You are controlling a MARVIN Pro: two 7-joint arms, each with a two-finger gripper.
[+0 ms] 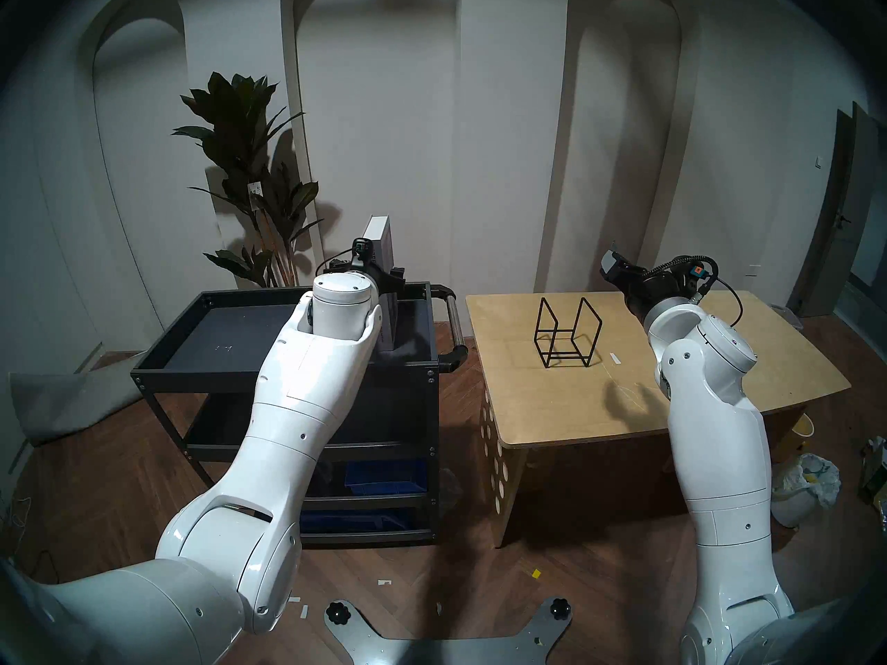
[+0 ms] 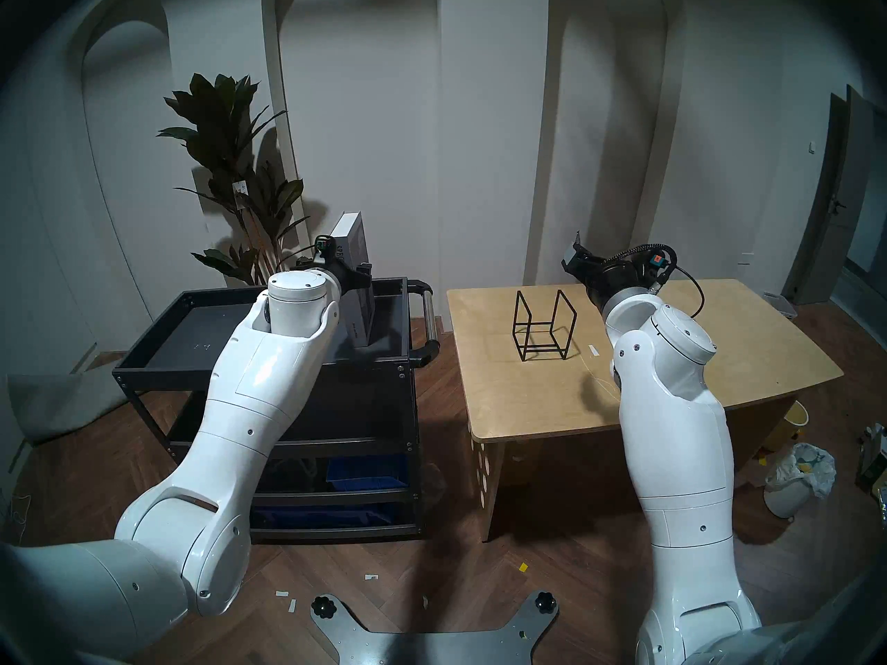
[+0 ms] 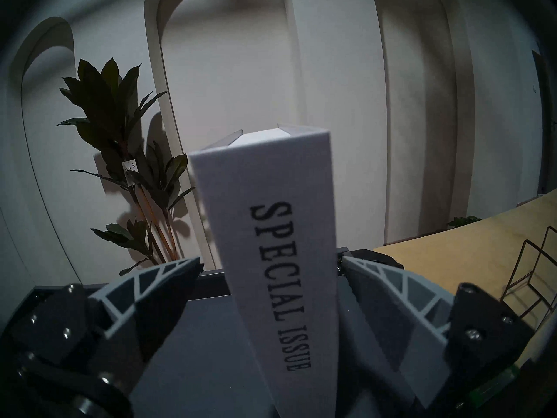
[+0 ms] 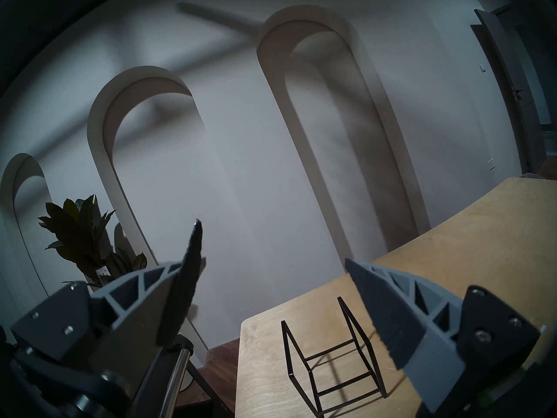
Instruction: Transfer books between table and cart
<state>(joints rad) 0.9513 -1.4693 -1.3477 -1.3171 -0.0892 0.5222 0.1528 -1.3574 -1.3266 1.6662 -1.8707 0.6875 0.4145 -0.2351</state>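
Book point(image 3: 271, 257) upright on cart point(image 1: 230, 342), spine facing robot.

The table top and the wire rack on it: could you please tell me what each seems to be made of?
The table looks like light plywood with a matt finish: pale grain, thin rounded edge. The wire rack looks like thin metal rod, painted or coated matt black, though the coating is a guess.

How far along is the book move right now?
Done: the book stands upright on the cart tray. In hand: nothing; the left gripper is open around its spine, gaps both sides. Left: backing away. The right gripper is open above the table.
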